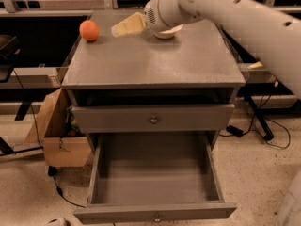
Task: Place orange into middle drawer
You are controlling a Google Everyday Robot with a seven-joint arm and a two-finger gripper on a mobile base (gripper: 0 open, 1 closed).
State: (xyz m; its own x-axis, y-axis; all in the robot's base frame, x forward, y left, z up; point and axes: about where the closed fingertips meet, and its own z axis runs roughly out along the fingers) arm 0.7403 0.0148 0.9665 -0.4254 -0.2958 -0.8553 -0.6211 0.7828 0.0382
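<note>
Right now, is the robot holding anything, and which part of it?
Nothing is held. The gripper hangs over the cabinet top, empty, and the orange sits on that top apart from it, untouched.

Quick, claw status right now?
Claw: open; over the cabinet top beside the orange, not touching it.
</note>
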